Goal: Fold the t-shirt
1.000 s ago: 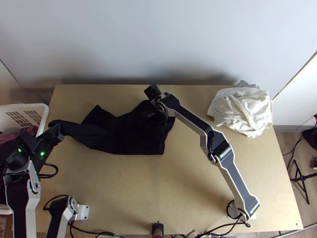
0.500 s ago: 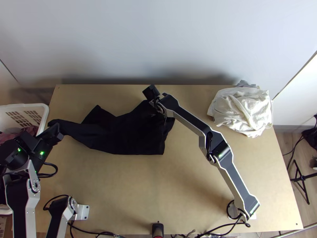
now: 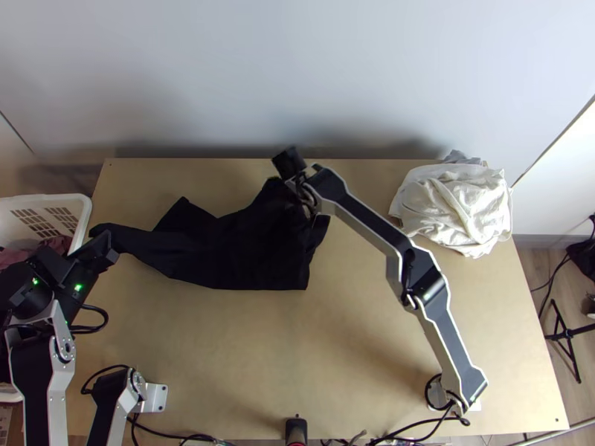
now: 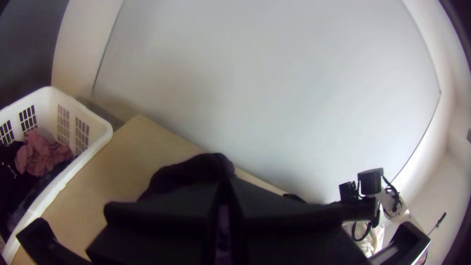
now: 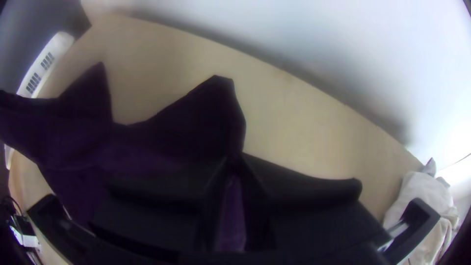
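Note:
The black t-shirt [image 3: 245, 253] lies unevenly stretched across the table's left and middle, a pointed part sticking out toward the wall. At its far left end, my left gripper [image 3: 104, 251] is closed on a narrow raised end; in the left wrist view, dark cloth [image 4: 191, 169] rises at the gripper [image 4: 224, 184]. My right gripper [image 3: 288, 162] holds the shirt's far right part near the back edge. In the right wrist view, the t-shirt [image 5: 196, 118] runs up to the gripper [image 5: 234, 162], with cloth between its fingers.
A white basket [image 3: 83, 212] with clothes stands off the table's left side. A pile of white cloth [image 3: 454, 208] lies at the back right. Behind the table [image 3: 297, 349] rises a pale wall. Cables run along the near edge.
My right gripper has shifted slightly toward the wall, and the cloth edge beneath it has been drawn the same way. My left gripper has stayed almost still.

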### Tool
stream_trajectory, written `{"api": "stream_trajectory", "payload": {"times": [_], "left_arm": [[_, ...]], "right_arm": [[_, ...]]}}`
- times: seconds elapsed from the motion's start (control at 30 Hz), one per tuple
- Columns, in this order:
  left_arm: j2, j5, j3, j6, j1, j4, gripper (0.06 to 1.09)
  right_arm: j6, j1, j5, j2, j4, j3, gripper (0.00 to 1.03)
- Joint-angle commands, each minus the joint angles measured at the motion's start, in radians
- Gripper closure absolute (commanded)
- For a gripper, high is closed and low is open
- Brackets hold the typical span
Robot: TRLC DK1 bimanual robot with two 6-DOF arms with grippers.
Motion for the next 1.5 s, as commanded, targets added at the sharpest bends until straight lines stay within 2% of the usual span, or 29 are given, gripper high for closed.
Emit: {"api": "stream_trajectory", "payload": {"times": [0.0, 0.5, 0.77, 0.83, 0.9, 1.0, 1.07, 1.17, 1.3, 1.47], "left_arm": [[-0.009, 0.001, -0.003, -0.001, -0.005, -0.017, 1.01], [-0.027, -0.021, 0.028, -0.011, 0.012, -0.040, 1.01], [0.074, -0.024, 0.232, -0.020, 0.122, -0.023, 1.03], [0.163, -0.024, 0.335, -0.007, 0.124, -0.089, 1.03], [0.281, -0.021, 0.473, 0.015, 0.108, -0.231, 1.04], [0.419, -0.001, 0.623, -0.010, 0.068, -0.348, 1.04], [0.465, 0.018, 0.675, -0.027, 0.055, -0.362, 1.05], [0.490, 0.019, 0.694, -0.030, -0.010, -0.288, 1.05], [0.571, 0.009, 0.790, 0.001, -0.117, -0.326, 1.05], [0.622, -0.082, 0.918, 0.003, -0.226, -0.386, 1.05]], "right_arm": [[0.025, 0.004, -0.001, -0.132, -0.006, -0.017, 0.89], [0.032, -0.019, -0.001, -0.326, -0.081, -0.062, 0.91], [0.034, -0.045, 0.008, -0.463, -0.080, -0.036, 0.92], [0.040, -0.080, 0.017, -0.495, -0.080, -0.017, 0.93], [0.039, -0.123, 0.043, -0.526, -0.080, -0.005, 0.94], [0.043, -0.207, 0.048, -0.592, -0.064, -0.005, 1.00], [0.052, -0.267, 0.048, -0.636, -0.003, -0.019, 1.00], [0.051, -0.342, 0.048, -0.679, 0.104, -0.033, 1.00], [0.055, -0.427, 0.050, -0.698, 0.111, -0.030, 1.00], [-0.021, -0.456, 0.050, -0.748, 0.111, -0.074, 1.00]]}}
